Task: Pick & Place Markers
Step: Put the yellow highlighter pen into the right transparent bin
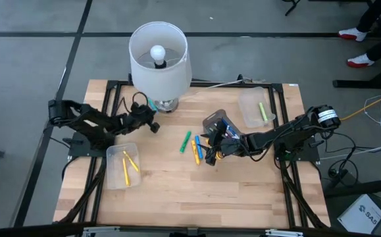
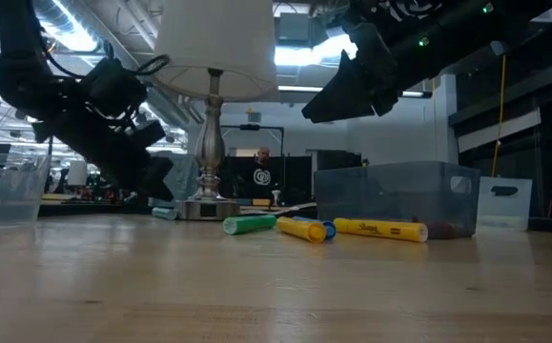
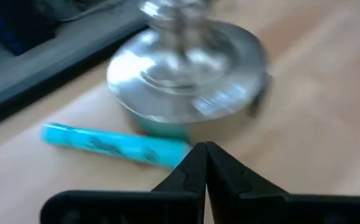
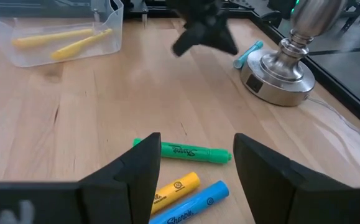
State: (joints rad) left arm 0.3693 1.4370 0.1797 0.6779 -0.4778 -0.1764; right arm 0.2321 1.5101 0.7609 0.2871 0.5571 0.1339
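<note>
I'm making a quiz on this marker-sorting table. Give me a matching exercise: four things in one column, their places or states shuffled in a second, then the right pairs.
Things:
1. teal marker
2. green marker
3. left hand
4. right hand

Places or states:
A. open, above the loose markers
B. lying against the lamp base
C. shut, empty
D. on the table beside a yellow marker and a blue marker

Pairs: 1-B, 2-D, 3-C, 4-A
</note>
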